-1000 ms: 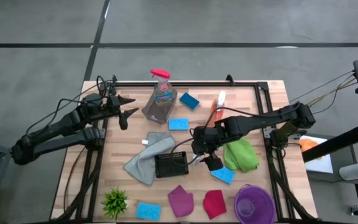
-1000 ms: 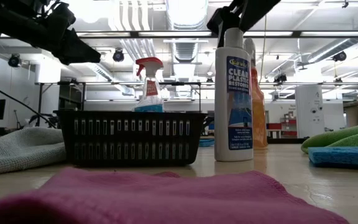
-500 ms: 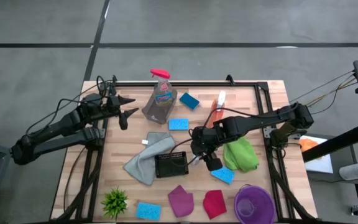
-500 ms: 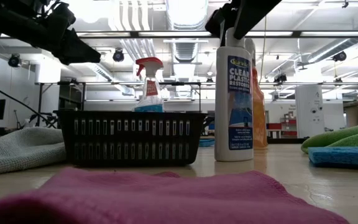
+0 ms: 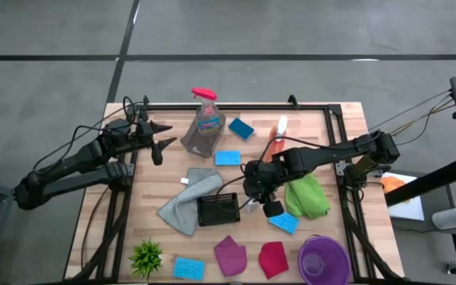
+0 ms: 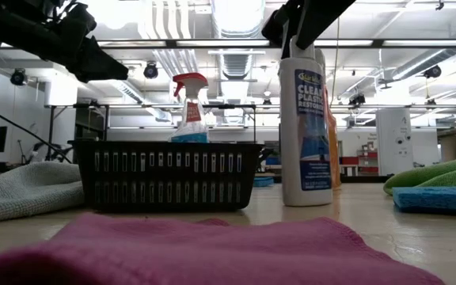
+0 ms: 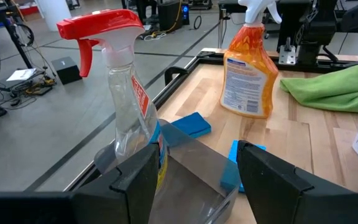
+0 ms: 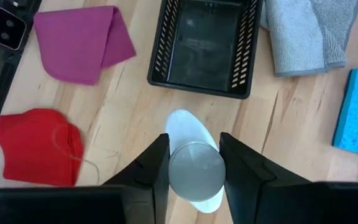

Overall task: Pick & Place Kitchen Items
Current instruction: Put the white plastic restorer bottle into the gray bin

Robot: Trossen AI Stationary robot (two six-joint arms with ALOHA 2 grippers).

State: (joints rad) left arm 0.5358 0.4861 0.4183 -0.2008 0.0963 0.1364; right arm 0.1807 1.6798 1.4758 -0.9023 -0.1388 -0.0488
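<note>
The right gripper (image 8: 192, 167) clamps its fingers on the cap of the white bottle (image 6: 305, 127) standing beside the basket (image 5: 217, 209), so lifting it in comes next, while the left gripper (image 5: 158, 139) waits open near the clear spray bottle (image 5: 203, 127).

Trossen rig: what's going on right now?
The right gripper is clamped on the cap of a white plastic-cleaner bottle beside the empty black basket, and the bottle is tilted. The left gripper waits open at the table's far left, facing the clear spray bottle. Cloths and sponges lie scattered, not yet collected.
</note>
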